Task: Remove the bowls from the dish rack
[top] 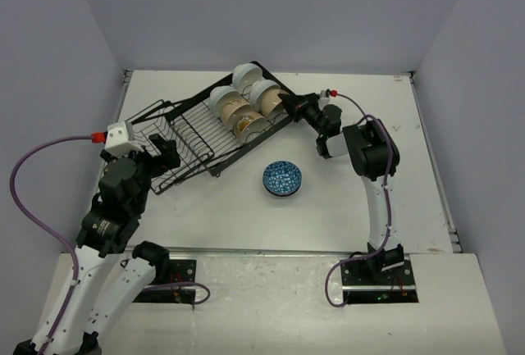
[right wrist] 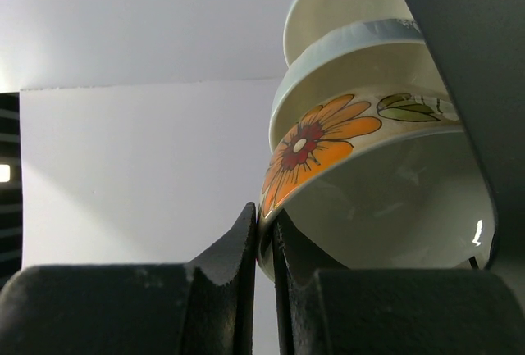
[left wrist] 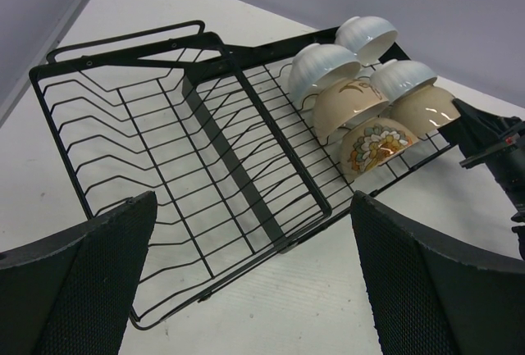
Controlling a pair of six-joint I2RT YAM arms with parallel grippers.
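Observation:
The black wire dish rack (top: 187,138) (left wrist: 148,134) lies slanted across the table. Several bowls stand on edge at its far right end. My right gripper (top: 290,102) (right wrist: 264,214) is shut on the rim of the nearest one, a beige bowl with orange flowers (right wrist: 324,146) (left wrist: 428,109) (top: 276,102). White bowls (right wrist: 344,68) (left wrist: 402,76) stand behind it. Beside it sit another flowered bowl (left wrist: 377,143) and a tan bowl (left wrist: 349,101). A blue-and-white patterned bowl (top: 282,178) sits upright on the table. My left gripper (top: 161,155) (left wrist: 253,204) hangs open over the rack's empty left end.
The table's raised edges (top: 123,84) run along the left and right, with grey walls beyond. The right arm's elbow (top: 369,148) stands right of the blue bowl. Purple cables (top: 41,154) loop beside the left arm.

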